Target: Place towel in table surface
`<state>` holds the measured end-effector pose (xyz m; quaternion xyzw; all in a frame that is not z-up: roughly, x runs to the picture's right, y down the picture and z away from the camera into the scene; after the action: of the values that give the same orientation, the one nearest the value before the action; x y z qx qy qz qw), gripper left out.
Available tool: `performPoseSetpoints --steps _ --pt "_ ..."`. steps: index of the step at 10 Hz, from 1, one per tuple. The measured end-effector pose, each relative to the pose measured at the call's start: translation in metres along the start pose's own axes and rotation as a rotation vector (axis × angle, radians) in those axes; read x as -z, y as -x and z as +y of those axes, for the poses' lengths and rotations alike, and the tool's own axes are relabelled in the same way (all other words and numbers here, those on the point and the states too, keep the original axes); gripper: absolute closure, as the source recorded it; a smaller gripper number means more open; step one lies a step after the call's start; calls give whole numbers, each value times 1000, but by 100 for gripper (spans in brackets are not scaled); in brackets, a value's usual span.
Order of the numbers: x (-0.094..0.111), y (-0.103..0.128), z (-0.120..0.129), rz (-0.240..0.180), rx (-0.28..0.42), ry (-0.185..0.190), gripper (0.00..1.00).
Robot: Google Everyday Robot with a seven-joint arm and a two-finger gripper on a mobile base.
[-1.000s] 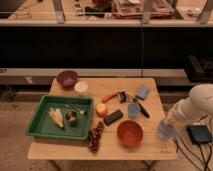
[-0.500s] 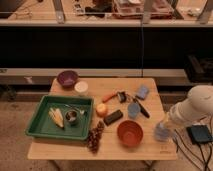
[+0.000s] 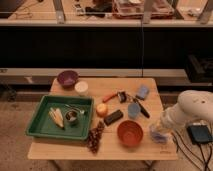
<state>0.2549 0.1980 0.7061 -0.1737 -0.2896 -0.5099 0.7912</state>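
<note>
We see the towel (image 3: 160,133), a pale crumpled thing, at the right edge of the table (image 3: 145,150), just beside the red bowl (image 3: 130,133). The gripper (image 3: 165,125) is right on top of it, at the end of the white arm (image 3: 192,107).

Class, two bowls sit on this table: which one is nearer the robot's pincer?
The orange-red bowl at the table's front, just left of the pincer at the right edge. The purple bowl sits at the far back-left corner.
</note>
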Motion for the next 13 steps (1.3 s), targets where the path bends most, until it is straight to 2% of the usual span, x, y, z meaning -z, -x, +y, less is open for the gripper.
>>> performPoseSetpoints --steps 1,3,5,6,7,8,9,13 --pt "-11 -1 0 -11 -1 -5 100" --pt "-25 -3 4 -25 -18 -6 89" --pt "-39 -5 4 -59 -25 -3 68" --pt "-43 -5 4 -75 -31 -9 58" --pt "-46 -4 4 -91 -27 -23 44" --pt "-46 -5 3 -95 -24 -30 38" --pt "-47 -5 2 -99 -23 -36 35" --pt "-47 -5 3 -100 -23 -36 35"
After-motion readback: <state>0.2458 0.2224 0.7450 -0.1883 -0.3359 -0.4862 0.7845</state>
